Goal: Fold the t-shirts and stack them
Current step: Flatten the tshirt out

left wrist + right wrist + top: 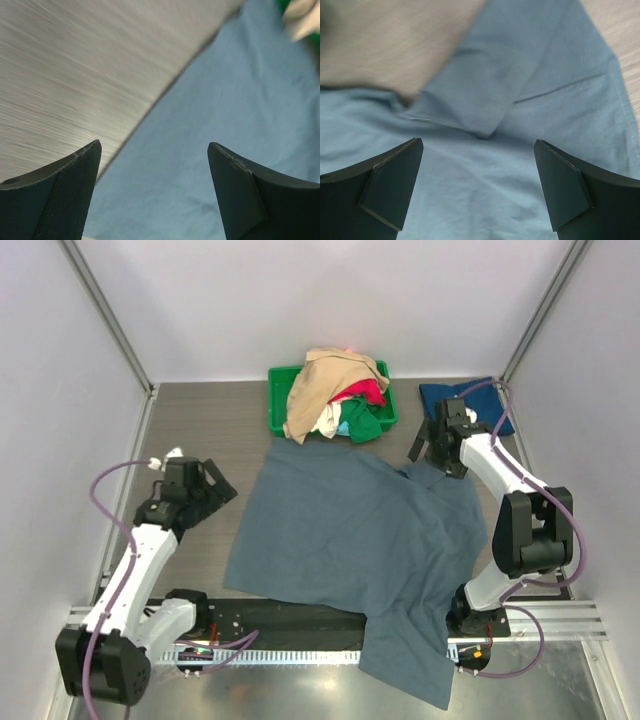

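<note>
A large slate grey-blue t-shirt [350, 540] lies spread over the middle of the table, and its lower right part hangs over the near edge. My left gripper [222, 488] stands open just off the shirt's left edge; in the left wrist view, the left gripper [154, 145] hovers over that shirt [225, 100] with nothing between the jaws. My right gripper [432, 462] is open above the shirt's back right corner. The right wrist view shows the right gripper [479, 141] over a folded-over sleeve [470, 90]. A dark navy t-shirt [440, 398] lies at the back right.
A green plastic bin [278, 405] at the back holds a heap of tees: tan [325, 380], red [365, 392], green [365, 425] and white [325, 425]. Grey walls close off the table on three sides. Bare tabletop [200, 430] shows to the left of the shirt.
</note>
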### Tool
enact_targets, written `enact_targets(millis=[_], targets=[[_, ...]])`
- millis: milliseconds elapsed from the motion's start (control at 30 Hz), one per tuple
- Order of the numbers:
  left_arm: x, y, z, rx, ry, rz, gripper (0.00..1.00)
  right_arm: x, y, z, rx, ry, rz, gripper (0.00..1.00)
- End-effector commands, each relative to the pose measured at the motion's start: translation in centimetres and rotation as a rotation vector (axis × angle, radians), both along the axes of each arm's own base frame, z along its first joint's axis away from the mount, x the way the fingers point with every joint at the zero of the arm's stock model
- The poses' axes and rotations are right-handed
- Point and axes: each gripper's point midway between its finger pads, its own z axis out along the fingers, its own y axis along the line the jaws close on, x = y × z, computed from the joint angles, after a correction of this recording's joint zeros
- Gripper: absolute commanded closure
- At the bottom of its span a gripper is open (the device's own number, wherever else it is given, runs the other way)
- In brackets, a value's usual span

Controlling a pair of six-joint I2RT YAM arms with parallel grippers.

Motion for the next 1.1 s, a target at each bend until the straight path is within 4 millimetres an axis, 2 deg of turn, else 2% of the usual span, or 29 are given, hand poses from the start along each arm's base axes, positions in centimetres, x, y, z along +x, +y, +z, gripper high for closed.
enact_targets(millis=[0,33,100,133,333,467,500,533,600,633,667,733,800,833,867,967,1000,1067], targets=[[0.9,-4.2,-1.6,-0.054,0.001,-0.073,0.14,0.4,-0.6,-1.8,0.058,-0.003,-0.031,0.0],[0.8,-5.6,-2.2,-0.062,0.007,-0.091,0.16,0.9,-1.2,-2.3,0.084,-0.013,-0.056,0.01],[0.1,-6.5,-4.5,-0.061,0.052,-0.103,0.17,0.7,-1.1,-3.6,0.134,0.012,-0.05,0.03],[0.2,-7.4,-4.8,-0.078,0.039,-0.112,0.18,0.8,-1.3,-3.9,0.136,0.013,-0.057,0.04],[-1.7,-7.2,-10.5,-0.032,0.197,-0.092,0.16,1.4,-1.5,-4.7,0.138,0.021,-0.075,0.04],[-2.8,-7.0,-12.5,-0.028,0.267,-0.063,0.27,1.5,-1.8,-5.1,0.138,0.022,-0.089,0.04],[-3.2,-6.5,-12.9,-0.014,0.282,-0.032,0.34,1.5,-3.1,-5.3,0.141,0.023,-0.121,0.04],[-3.6,-6.2,-13.2,-0.012,0.294,-0.017,0.54,1.5,-3.2,-5.6,0.146,0.028,-0.128,0.04],[-4.9,-5.6,-14.4,-0.007,0.321,0.01,0.76,1.3,-3.4,-6.2,0.158,0.037,-0.134,0.05],[-5.4,-5.2,-14.6,0.002,0.325,0.022,0.95,1.5,-3.4,-6.3,0.163,0.031,-0.135,0.05],[-6.1,-4.7,-15.1,0.01,0.34,0.037,1.0,1.3,-3.3,-6.9,0.17,0.041,-0.136,0.07],[-7.3,-3.6,-15.3,0.025,0.356,0.091,1.0,1.7,-3.2,-7.1,0.178,0.032,-0.137,0.08],[-7.8,-2.7,-14.0,0.003,0.29,0.16,1.0,1.8,-2.5,-7.6,0.214,0.04,-0.118,0.13],[-8.8,-1.9,-13.8,0.015,0.295,0.18,1.0,2.1,-2.4,-7.7,0.221,0.036,-0.12,0.14],[-8.3,-1.3,-12.2,0.002,0.202,0.21,1.0,2.3,-2.2,-7.8,0.231,0.034,-0.116,0.16],[-9.4,0.2,-11.0,0.004,0.163,0.272,1.0,2.6,-1.7,-8.1,0.261,0.033,-0.105,0.23],[-9.5,0.0,-10.4,-0.023,0.14,0.267,1.0,2.6,-1.5,-8.4,0.268,0.038,-0.102,0.24],[-10.0,-0.2,-10.7,-0.045,0.147,0.26,1.0,2.6,-1.2,-8.3,0.281,0.037,-0.093,0.26]])
